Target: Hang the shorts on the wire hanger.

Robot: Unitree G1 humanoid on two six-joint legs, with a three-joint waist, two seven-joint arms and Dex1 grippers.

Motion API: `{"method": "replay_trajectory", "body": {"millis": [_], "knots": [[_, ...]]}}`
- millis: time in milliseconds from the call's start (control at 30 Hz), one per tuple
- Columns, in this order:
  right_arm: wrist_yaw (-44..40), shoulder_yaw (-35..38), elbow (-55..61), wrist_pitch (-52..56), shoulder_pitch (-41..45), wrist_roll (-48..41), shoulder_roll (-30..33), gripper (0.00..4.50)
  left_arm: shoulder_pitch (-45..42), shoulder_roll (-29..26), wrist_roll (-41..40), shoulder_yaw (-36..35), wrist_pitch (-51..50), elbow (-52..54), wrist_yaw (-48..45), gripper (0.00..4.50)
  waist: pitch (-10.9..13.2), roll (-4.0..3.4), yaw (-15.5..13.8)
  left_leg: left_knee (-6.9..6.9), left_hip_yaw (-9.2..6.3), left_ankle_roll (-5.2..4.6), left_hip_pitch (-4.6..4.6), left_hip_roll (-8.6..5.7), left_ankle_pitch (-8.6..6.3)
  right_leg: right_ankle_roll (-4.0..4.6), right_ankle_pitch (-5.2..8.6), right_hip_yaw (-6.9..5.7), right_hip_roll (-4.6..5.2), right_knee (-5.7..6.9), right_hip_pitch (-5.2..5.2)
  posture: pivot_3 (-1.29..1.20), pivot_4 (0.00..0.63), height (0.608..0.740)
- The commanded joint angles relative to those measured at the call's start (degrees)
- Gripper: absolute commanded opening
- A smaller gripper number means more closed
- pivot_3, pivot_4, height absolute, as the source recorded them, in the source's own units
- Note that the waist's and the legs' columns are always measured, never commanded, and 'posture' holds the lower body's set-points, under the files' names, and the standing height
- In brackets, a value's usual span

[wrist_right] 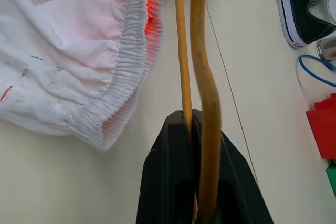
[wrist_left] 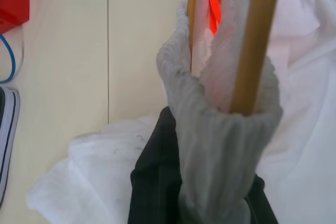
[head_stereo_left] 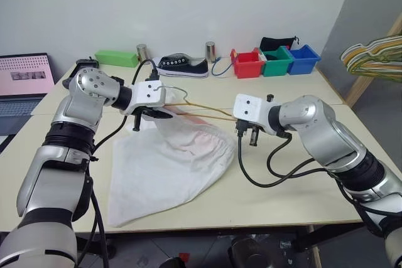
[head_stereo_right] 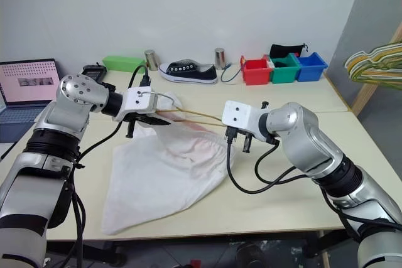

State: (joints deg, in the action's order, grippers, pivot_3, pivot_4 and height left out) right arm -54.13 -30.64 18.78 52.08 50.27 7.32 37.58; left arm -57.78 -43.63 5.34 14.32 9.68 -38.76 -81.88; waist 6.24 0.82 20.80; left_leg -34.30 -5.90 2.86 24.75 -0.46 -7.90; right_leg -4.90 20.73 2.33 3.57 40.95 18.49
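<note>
I see the shorts point(head_stereo_left: 164, 166) spread over the middle of the table point(head_stereo_left: 282, 199), the bulk trailing toward the lower left of the frame and the waistband point(wrist_right: 123, 72) lifted at the upper edge. The hanger point(head_stereo_left: 202, 108) runs as thin tan wire across the centre of the frame, level between my two grippers, with its small hook point(head_stereo_right: 164, 96) curling up by the left one.

My left gripper point(head_stereo_left: 158, 114), centre-left of the frame, is pinched fully closed. In the left wrist view the gathered waistband wraps up over its black fingers point(wrist_left: 155, 182), with two runs of wire going down into the fabric, so I read it as clamped on the shorts.

My right gripper point(head_stereo_left: 246, 137), just right of centre, is also closed tight. In the right wrist view the two wires pass straight between its fingers point(wrist_right: 173, 171), so it has the hanger. The waistband there lies beside the wire, apart from those fingers.

Along the far edge of the table, top of the frame, stand a green box point(head_stereo_left: 117, 58), a shoe point(head_stereo_left: 183, 66), two cans point(head_stereo_left: 210, 51) and red, green and blue bins point(head_stereo_left: 275, 61). A laptop point(head_stereo_left: 24, 80) is at the upper left.
</note>
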Motion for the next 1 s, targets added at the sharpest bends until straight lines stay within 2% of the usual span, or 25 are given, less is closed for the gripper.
{"method": "replay_trajectory", "body": {"millis": [33, 167, 300, 333, 467, 567, 733, 867, 933, 1000], "knots": [[-0.48, 2.68, 4.05, -0.3, 2.77, -1.22, -0.63, 0.0, -1.92, -0.09, 0.69, -0.47, -0.44, 0.73, 1.3, 0.0, 0.0, 0.0, 0.01, 0.0, 0.0, 0.0, 0.0, 0.0, 0.0, 0.0, 0.0, 0.0, 0.0, 0.0, 0.0, -0.3, 0.002, 0.74], [-1.54, 3.37, 4.55, 0.64, 2.75, -2.74, -0.92, 0.0, -2.04, -0.11, 1.05, -0.44, -0.59, 1.37, 1.1, 0.0, 0.0, 0.0, 0.02, 0.0, 0.0, 0.0, 0.0, 0.0, 0.0, 0.0, 0.0, 0.0, 0.0, 0.0, 0.0, -0.3, 0.004, 0.74], [-2.14, 4.39, 4.02, 1.54, 2.84, -3.73, 0.19, 0.68, -1.81, -0.28, 0.83, -0.89, -0.95, 2.17, 1.21, 0.0, 0.0, 0.0, 0.04, 0.0, 0.0, 0.0, 0.0, -0.01, 0.0, 0.0, 0.0, 0.0, 0.01, 0.01, 0.0, -0.3, 0.004, 0.74], [-2.57, 4.69, 3.95, 1.27, 2.91, -3.88, 0.88, 1.01, -1.57, -0.41, 0.77, -0.96, -0.97, 2.58, 1.16, 0.0, 0.0, 0.0, 0.07, 0.0, 0.0, 0.0, 0.0, 0.0, 0.0, 0.0, 0.0, 0.0, 0.01, 0.01, 0.0, -0.3, 0.004, 0.74], [-4.13, 6.14, 3.39, 0.81, 3.46, -4.79, 3.89, 1.77, -0.72, -0.73, 0.71, -1.14, -0.97, 4.1, 1.54, 0.0, -0.06, 0.07, 0.02, 0.0, 0.0, 0.0, 0.0, 0.0, 0.0, 0.0, 0.0, 0.0, 0.01, 0.01, 0.0, -0.3, 0.004, 0.74], [-6.67, 7.74, 3.15, 0.24, 2.98, -5.81, 8.37, 2.63, 0.06, -1.12, 0.59, -1.4, -1.39, 5.56, 1.82, 0.0, -0.06, 0.07, -0.02, 0.0, 0.02, 0.0, 0.0, -0.03, 0.0, 0.0, 0.0, 0.0, 0.06, 0.01, 0.0, -0.3, 0.015, 0.74], [-9.43, 12.72, 0.12, 4.26, 2.51, -10.23, 12.45, 3.72, 2.61, -2.83, -0.06, -1.89, -2.44, 9.16, 1.66, 0.0, -0.06, 0.07, 0.21, 0.01, 0.07, 0.0, 0.0, -0.02, 0.0, -0.03, 0.02, 0.01, 0.1, -0.02, 0.0, -0.3, 0.017, 0.74], [-6.68, 14.64, -3.31, 7.97, -2.36, -12.97, 9.37, 4.46, 4.0, -3.74, -0.7, -2.72, -4.12, 11.35, 2.39, 0.0, -0.07, 0.1, 0.43, 0.01, 0.08, 0.0, 0.0, -0.01, 0.0, -0.01, 0.01, 0.01, 0.1, 0.0, -0.01, -0.28, 0.022, 0.74], [-4.13, 14.83, -3.87, 10.62, -5.81, -14.66, 4.97, 4.46, 4.27, -4.01, -1.12, -3.21, -5.17, 12.18, 2.75, 0.0, -0.19, 0.21, 0.37, 0.01, 0.05, 0.0, -0.01, 0.0, 0.0, -0.01, 0.01, -0.01, 0.08, 0.0, -0.04, -0.28, 0.024, 0.74], [0.55, 16.14, -5.88, 15.84, -7.73, -16.31, -3.09, 4.46, 4.73, -4.25, -1.67, -3.66, -6.36, 13.49, 2.77, 0.0, -0.2, 0.23, 0.46, 0.01, 0.03, -0.01, -0.02, 0.0, 0.01, -0.01, 0.01, -0.02, 0.03, 0.01, -0.05, -0.28, 0.024, 0.74]]}}
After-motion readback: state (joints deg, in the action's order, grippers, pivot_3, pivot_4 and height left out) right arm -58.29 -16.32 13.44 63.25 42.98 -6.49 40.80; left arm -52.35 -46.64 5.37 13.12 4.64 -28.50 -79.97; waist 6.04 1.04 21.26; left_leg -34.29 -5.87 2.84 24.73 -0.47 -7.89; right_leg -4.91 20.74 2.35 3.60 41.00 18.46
